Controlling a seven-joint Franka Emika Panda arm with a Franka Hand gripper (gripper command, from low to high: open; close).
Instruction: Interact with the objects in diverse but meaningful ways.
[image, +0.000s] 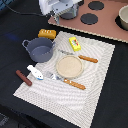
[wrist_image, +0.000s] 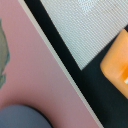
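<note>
Gripper (image: 67, 14) hovers over toy stove (image: 100, 22); fingers wide open, view blurred. Pot (image: 40, 49) on striped mat (image: 95, 75), bread block (image: 47, 33) just beside.

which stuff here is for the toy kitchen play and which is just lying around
For the job: grey-blue pot, bread block, yellow packet, white-and-blue piece, brown stick.
Also for the job: round plate, striped mat, pink stove board.

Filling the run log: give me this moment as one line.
gripper: over toy stove, jaws wide open | pot: on mat, untouched | bread block: beside pot | holding: nothing seen
</note>
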